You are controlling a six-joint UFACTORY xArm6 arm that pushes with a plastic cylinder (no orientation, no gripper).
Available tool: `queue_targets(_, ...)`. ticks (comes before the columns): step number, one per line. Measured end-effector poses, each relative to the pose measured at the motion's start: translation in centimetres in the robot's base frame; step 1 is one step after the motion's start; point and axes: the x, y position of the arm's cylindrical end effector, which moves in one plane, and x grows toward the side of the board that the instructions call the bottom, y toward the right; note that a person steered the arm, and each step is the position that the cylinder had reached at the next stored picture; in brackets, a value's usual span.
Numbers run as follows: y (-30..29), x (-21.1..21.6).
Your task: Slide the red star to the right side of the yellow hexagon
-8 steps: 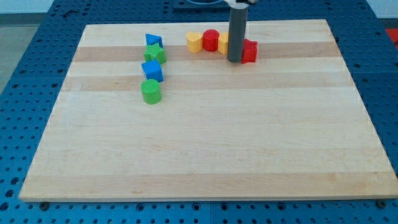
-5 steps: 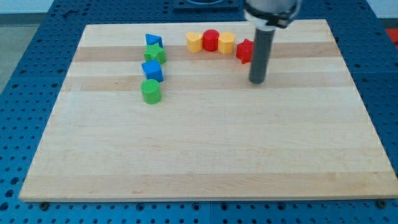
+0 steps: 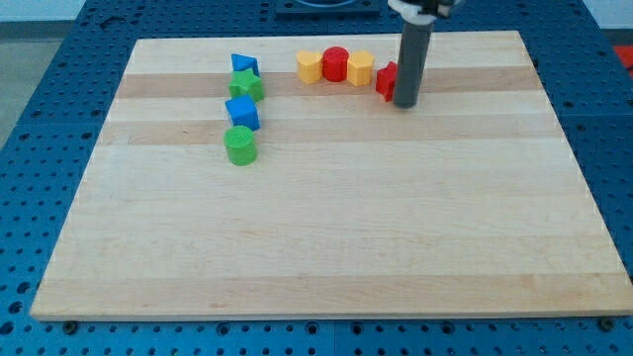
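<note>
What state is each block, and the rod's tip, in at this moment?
Red star: beside yellow hexagon's right, partly hidden by rod.
Yellow hexagon: touching red cylinder.
My tip: against the star's right side.
Green cylinder: upright, lowest of the left column.

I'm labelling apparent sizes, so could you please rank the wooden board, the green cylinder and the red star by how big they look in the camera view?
1. Wooden board, by far the largest.
2. Green cylinder.
3. Red star: looks smallest, but the rod hides its right part and it lies farther up the view, so this is unsure.
</note>
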Motion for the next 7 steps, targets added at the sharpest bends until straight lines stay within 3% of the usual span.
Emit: queue_targets(7,0.3,-1.6)
